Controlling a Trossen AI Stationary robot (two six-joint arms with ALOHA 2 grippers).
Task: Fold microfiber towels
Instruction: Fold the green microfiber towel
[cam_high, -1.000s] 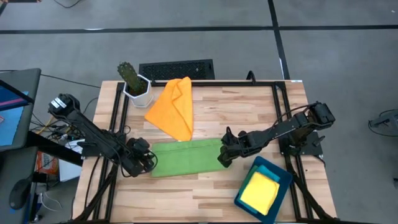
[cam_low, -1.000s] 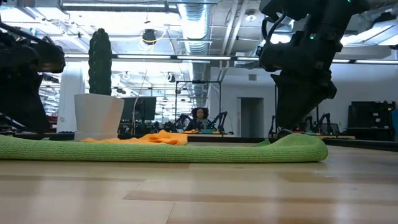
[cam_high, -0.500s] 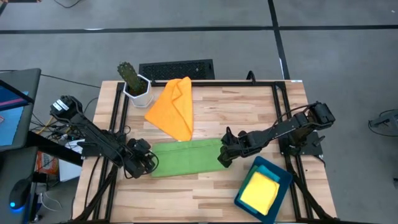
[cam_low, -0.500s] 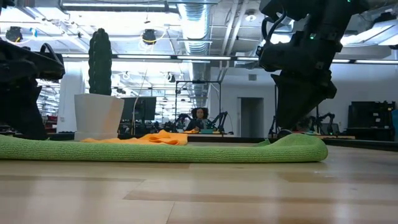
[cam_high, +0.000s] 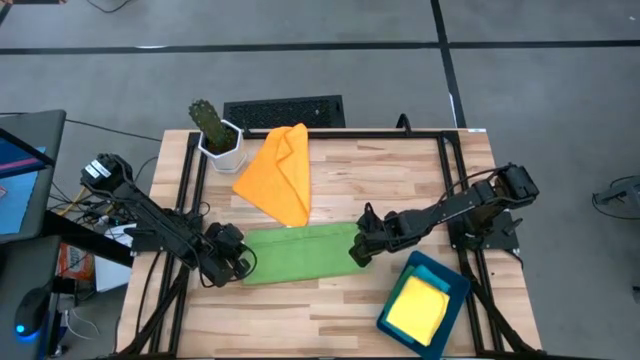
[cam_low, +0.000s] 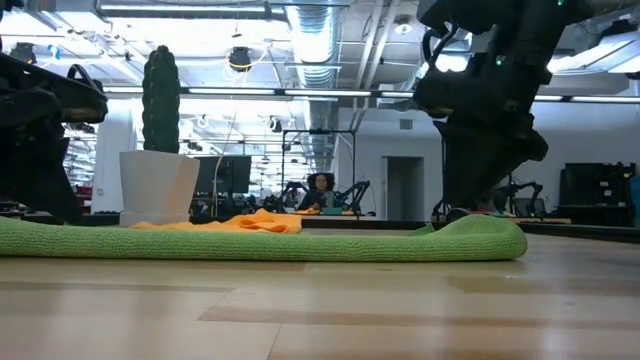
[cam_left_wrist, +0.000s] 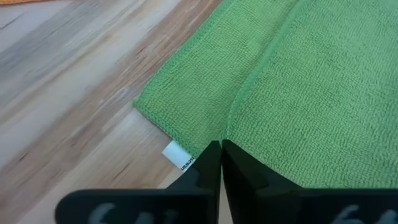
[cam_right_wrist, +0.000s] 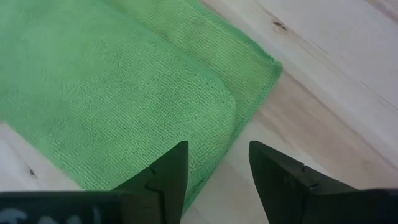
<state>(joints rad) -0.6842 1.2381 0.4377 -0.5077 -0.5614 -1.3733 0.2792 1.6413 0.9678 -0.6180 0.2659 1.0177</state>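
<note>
Several microfiber towels are in sight on a pale wooden surface (cam_high: 400, 185), seen from above, among them one green, one orange, one yellow. The green towel (cam_high: 300, 254) lies folded into a long strip near the front middle of the surface, with one layer set back a little from the layer below it at each end. The orange towel (cam_high: 281, 172) lies loosely folded behind it, near a small potted cactus (cam_high: 212, 128) at the back left corner. The yellow towel (cam_high: 416, 308) sits folded inside a dark teal tray (cam_high: 455, 281) at the front right.

The left hand (cam_high: 240, 263) is at the green towel's left end. Its two fingers are pressed together, clenched, with the tips at the towel's edge beside a small white label (cam_left_wrist: 177, 155); whether any cloth is pinched between them cannot be told. The right hand (cam_high: 361, 251) is at the towel's right end, fingers (cam_right_wrist: 163, 173) spread apart, released, holding nothing, just above the folded corner.
</note>
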